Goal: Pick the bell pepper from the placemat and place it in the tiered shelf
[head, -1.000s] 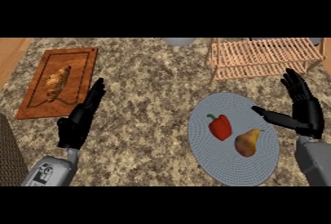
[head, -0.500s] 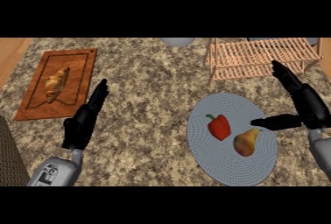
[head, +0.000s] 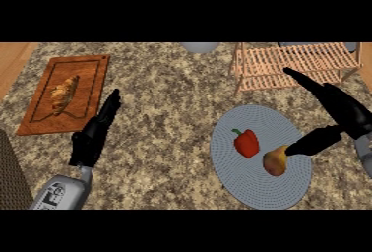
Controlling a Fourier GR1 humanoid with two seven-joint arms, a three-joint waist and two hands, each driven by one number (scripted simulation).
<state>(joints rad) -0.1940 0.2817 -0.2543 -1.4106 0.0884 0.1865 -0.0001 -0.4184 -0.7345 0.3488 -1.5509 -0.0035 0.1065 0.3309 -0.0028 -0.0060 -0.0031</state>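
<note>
The red bell pepper (head: 247, 143) lies on the round grey placemat (head: 251, 184), its long axis running roughly up and down the head view with the green stem pointing toward the far left, just left of a yellow-brown pear (head: 274, 161). The right hand (head: 347, 110) hangs over the placemat's right edge, fingers straight and spread toward the wooden tiered shelf (head: 294, 64), thumb tip at the pear. The left hand (head: 94, 134) rests with fingers straight and together beside the cutting board (head: 91, 81).

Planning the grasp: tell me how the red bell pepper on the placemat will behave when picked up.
The bell pepper looks rounded and glossy, so it may slip or roll if nudged. It lies on its side close to the pear, which the right hand could bump. It probably holds its shape.
</note>
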